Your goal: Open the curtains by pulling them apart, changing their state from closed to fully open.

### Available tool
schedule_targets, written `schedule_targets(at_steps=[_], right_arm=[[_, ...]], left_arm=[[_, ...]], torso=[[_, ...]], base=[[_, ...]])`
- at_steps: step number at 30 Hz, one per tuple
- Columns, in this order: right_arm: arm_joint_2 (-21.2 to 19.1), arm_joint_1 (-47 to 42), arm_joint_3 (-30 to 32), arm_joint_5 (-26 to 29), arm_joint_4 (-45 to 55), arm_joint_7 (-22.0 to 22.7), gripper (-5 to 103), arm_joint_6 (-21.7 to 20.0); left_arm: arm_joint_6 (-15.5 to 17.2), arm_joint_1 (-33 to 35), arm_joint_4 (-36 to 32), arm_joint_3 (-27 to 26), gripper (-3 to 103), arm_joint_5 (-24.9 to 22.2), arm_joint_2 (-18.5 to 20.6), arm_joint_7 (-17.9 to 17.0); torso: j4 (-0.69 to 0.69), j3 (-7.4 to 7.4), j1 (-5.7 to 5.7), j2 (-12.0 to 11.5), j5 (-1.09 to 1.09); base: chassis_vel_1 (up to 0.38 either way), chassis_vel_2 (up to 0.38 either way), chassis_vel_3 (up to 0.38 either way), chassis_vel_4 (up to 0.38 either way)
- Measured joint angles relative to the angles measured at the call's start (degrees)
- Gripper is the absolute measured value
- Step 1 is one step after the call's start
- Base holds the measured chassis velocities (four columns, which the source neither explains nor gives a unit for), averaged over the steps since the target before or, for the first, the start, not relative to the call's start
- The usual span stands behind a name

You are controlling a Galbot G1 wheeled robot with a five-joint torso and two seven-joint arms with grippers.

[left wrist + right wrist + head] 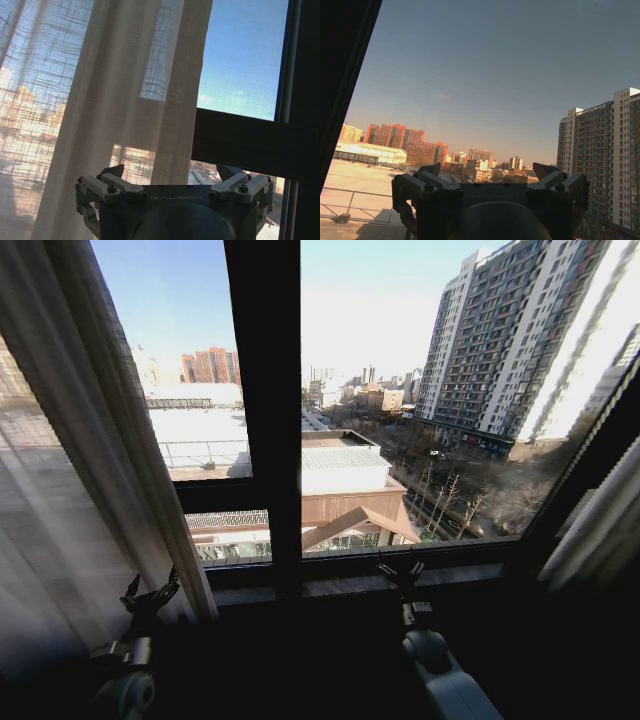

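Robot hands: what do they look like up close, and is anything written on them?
The left gripper has a dark rounded body with pale grey finger links fixed by round bolts, and GALBOT printed across it in light letters. The right gripper has the same shape but looks dark all over. Its right arm is smooth, rounded and light grey.

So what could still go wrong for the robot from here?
The left curtain hangs right beside the left gripper, whose fingers are spread open. The loose pleats might snag on them if the arm swings.

The right gripper, also open, sits low by the window sill, close to the glass. A careless forward move might bump it.

The right curtain is bunched at the far edge, so it may slide back if brushed.
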Motion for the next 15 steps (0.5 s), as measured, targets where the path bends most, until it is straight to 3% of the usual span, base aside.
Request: schedule_targets(at_steps=[2,3,6,7,12,13,15], right_arm=[[0.0,0.0,0.0,0.0,0.0,0.0,100,0.0],[0.0,0.0,0.0,0.0,0.0,0.0,100,0.0],[0.0,0.0,0.0,0.0,0.0,0.0,100,0.0],[0.0,0.0,0.0,0.0,0.0,0.0,100,0.0],[0.0,0.0,0.0,0.0,0.0,0.0,100,0.0],[0.0,0.0,0.0,0.0,0.0,0.0,100,0.0],[0.0,0.0,0.0,0.0,0.0,0.0,100,0.0]], left_arm=[[4.5,-0.3,-2.4,2.3,100,1.2,0.3,-2.3],[4.5,-0.3,-2.4,2.3,100,1.2,0.3,-2.3],[10.3,-0.7,-5.5,5.2,100,2.9,0.6,-5.1],[10.3,-0.7,-5.5,5.2,100,2.9,0.6,-5.1],[20.2,-1.3,-10.7,10.1,100,5.7,1.1,-10.2],[20.2,-1.3,-10.7,10.1,100,5.7,1.1,-10.2],[23.2,-1.5,-12.4,11.7,100,6.5,1.3,-11.7]], torso=[[-0.01,0.0,0.0,0.0,0.0],[-0.01,0.0,0.0,0.0,0.0],[-0.01,0.0,0.0,0.0,0.01],[-0.01,0.0,0.0,0.0,0.01],[0.0,0.0,0.0,0.0,0.0],[0.0,0.0,0.0,0.0,0.0],[-0.01,0.0,0.0,0.0,0.01]], base=[[0.0,0.0,0.0,0.0],[0.0,0.0,0.0,0.0],[0.0,0.0,0.0,0.0],[0.0,0.0,0.0,0.0],[0.0,0.0,0.0,0.0],[0.0,0.0,0.0,0.0],[0.0,0.0,0.0,0.0]])
